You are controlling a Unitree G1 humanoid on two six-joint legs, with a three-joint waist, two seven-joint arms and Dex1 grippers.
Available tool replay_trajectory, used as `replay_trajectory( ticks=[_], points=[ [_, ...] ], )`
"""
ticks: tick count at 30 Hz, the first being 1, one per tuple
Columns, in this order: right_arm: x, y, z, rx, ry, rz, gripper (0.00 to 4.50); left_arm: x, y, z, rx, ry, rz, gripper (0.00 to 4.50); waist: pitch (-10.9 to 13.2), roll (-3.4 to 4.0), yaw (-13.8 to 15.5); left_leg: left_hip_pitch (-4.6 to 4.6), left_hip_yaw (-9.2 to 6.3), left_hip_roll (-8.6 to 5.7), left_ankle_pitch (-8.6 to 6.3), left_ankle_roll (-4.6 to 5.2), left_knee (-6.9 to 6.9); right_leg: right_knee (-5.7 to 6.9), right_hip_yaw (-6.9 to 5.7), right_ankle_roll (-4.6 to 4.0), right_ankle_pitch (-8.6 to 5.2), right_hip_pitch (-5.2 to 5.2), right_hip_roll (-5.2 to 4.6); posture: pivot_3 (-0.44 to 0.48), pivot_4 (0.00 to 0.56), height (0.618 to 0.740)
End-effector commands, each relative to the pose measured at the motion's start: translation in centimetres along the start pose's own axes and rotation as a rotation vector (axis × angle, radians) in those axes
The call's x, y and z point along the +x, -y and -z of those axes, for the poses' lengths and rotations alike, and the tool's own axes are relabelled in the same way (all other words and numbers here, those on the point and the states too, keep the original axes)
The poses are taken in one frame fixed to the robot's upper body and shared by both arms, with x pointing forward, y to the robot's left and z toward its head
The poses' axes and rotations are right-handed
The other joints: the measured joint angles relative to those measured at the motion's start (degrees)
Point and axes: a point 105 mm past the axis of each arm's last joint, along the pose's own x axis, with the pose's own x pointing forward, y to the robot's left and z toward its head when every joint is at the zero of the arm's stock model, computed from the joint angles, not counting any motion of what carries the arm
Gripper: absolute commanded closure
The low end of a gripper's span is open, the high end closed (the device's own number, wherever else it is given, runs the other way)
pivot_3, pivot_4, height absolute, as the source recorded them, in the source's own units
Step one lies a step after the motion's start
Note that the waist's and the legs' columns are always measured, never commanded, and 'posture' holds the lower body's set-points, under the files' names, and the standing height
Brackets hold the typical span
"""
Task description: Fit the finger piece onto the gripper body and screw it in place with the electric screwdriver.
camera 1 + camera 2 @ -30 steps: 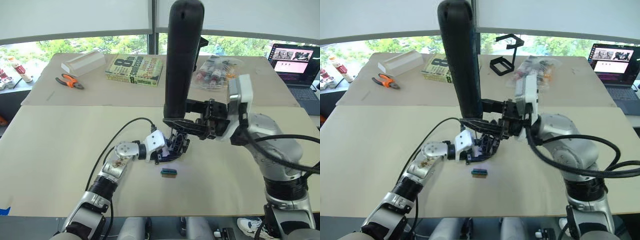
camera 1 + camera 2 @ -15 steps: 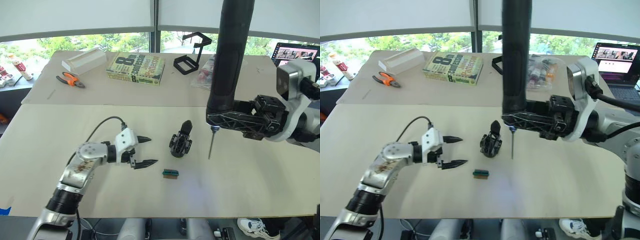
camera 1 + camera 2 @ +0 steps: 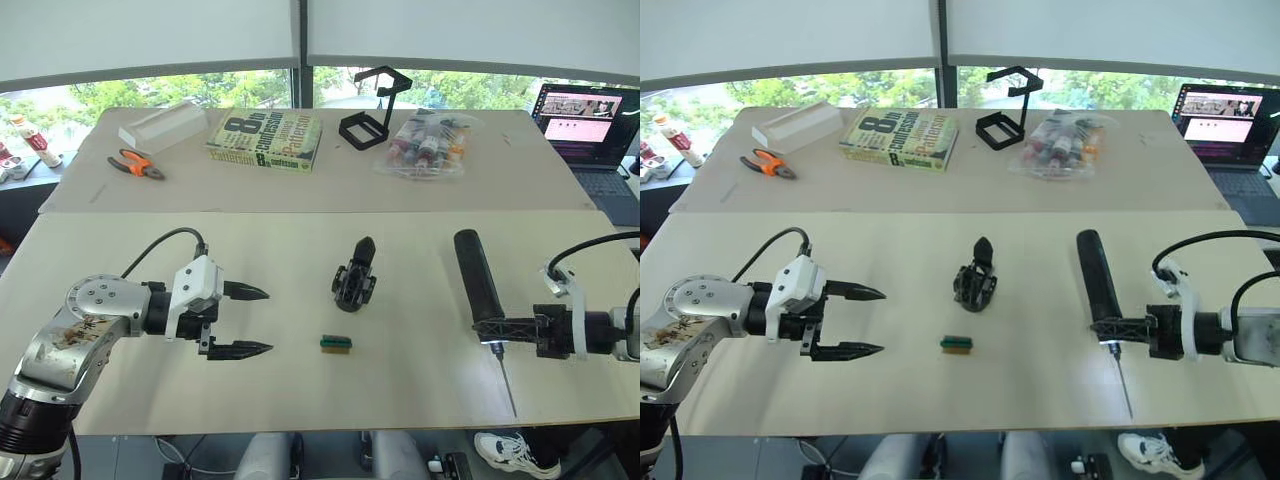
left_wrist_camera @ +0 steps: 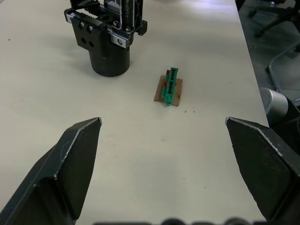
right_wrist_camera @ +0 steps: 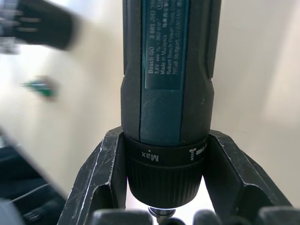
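Note:
The gripper body [image 3: 355,275] stands upright at the middle of the near table, one pointed black finger rising from its top. It appears in the left wrist view as gripper body [image 4: 105,42]. A separate finger piece is out of view. My left gripper [image 3: 268,321] hovers open and empty to the body's left, well apart from it. On the right, the electric screwdriver [image 3: 477,275] lies low along the table with its thin bit toward the front edge. My right gripper [image 3: 492,330] is shut on the screwdriver [image 5: 168,70] at its collar.
A small green-and-brown block [image 3: 336,344] lies just in front of the gripper body. On the far table are a book [image 3: 265,139], a black wire stand [image 3: 368,105], a bag of bottles [image 3: 430,145], orange pliers [image 3: 137,164], a white box [image 3: 163,125] and a laptop [image 3: 590,125].
The right arm has swung the screwdriver from upright near the gripper body down and out to the right. The left gripper has drawn back to the left, opening wider.

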Motion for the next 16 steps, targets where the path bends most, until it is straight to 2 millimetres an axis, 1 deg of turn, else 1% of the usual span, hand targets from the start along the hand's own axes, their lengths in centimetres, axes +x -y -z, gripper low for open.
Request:
replay_trajectory(
  ticks=[1, 2, 5, 6, 9, 10, 11, 14, 16],
  points=[
    [-1.0, 0.2, -0.8, -0.113, 0.018, -0.002, 1.54, -1.0, -0.6, 0.4, -0.004, -0.02, -0.056, 0.0, 0.0, 0.03, 0.1, 0.02, -0.01, 0.0, 0.01, -0.02, -0.01, 0.04, 0.0, 0.0, -0.01, -0.01, 0.02, 0.0, 0.15, 0.74],
    [-1.5, 0.2, -0.9, -0.153, 0.024, -0.011, 1.22, -1.3, -0.8, 0.8, -0.021, -0.03, -0.069, 0.0, 0.0, 0.03, 0.2, 0.07, -0.01, 0.02, 0.02, -0.03, -0.01, 0.07, 0.02, 0.0, -0.01, 0.01, 0.05, 0.0, 0.15, 0.74],
    [-4.5, -0.4, -1.8, -0.477, 0.093, -0.047, 0.12, -3.2, -1.2, 2.0, -0.094, -0.078, -0.108, 0.0, 0.0, 0.05, 0.3, 0.06, -0.02, 0.04, 0.03, -0.04, 0.0, 0.08, 0.02, 0.2, -0.13, 0.02, 0.06, 0.0, 0.15, 0.74],
    [-5.5, -0.6, -2.0, -0.556, 0.105, -0.058, 0.01, -3.9, -1.2, 2.2, -0.115, -0.093, -0.119, 0.0, 0.0, 0.06, 0.3, 0.05, -0.02, 0.04, 0.03, -0.05, 0.0, 0.07, 0.02, 0.28, -0.19, 0.01, 0.06, 0.0, 0.15, 0.74],
    [-8.5, -0.7, -2.5, -0.674, 0.152, -0.059, 0.01, -5.7, -1.4, 1.6, -0.139, -0.109, -0.154, 0.0, 0.1, 0.02, 0.2, 0.09, 0.05, 0.02, 0.06, -0.11, 0.01, 0.06, 0.13, 0.37, -0.23, 0.04, 0.06, 0.0, 0.15, 0.74],
    [-9.3, -0.9, -2.5, -0.703, 0.167, -0.072, 0.01, -6.4, -1.6, 1.3, -0.15, -0.103, -0.168, 0.0, 0.1, 0.01, 0.2, 0.12, 0.08, 0.01, 0.06, -0.11, 0.02, 0.03, 0.22, 0.4, -0.25, 0.05, 0.05, 0.0, 0.15, 0.74],
    [-9.9, -0.9, -2.4, -0.723, 0.174, -0.082, 0.01, -6.7, -1.6, 1.0, -0.157, -0.097, -0.177, 0.0, 0.1, 0.01, 0.2, 0.15, 0.11, 0.01, 0.07, -0.11, 0.02, 0.05, 0.26, 0.41, -0.25, 0.06, 0.05, 0.0, 0.15, 0.74],
    [-10.7, -0.7, -2.6, -0.762, 0.241, -0.068, 0.01, -7.5, -1.9, 0.6, -0.151, -0.079, -0.206, 0.0, 0.1, 0.01, 0.2, 0.23, 0.14, 0.02, 0.11, -0.2, 0.0, 0.05, 0.29, 0.4, -0.26, 0.09, 0.05, 0.0, 0.15, 0.74],
    [-10.6, -0.4, -2.5, -0.773, 0.256, -0.059, 0.01, -7.0, -1.7, 0.5, -0.145, -0.073, -0.184, 0.0, 0.1, 0.0, 0.2, 0.27, 0.14, 0.03, 0.17, -0.3, 0.0, 0.08, 0.29, 0.39, -0.25, 0.09, 0.06, 0.0, 0.15, 0.74]
  ],
)
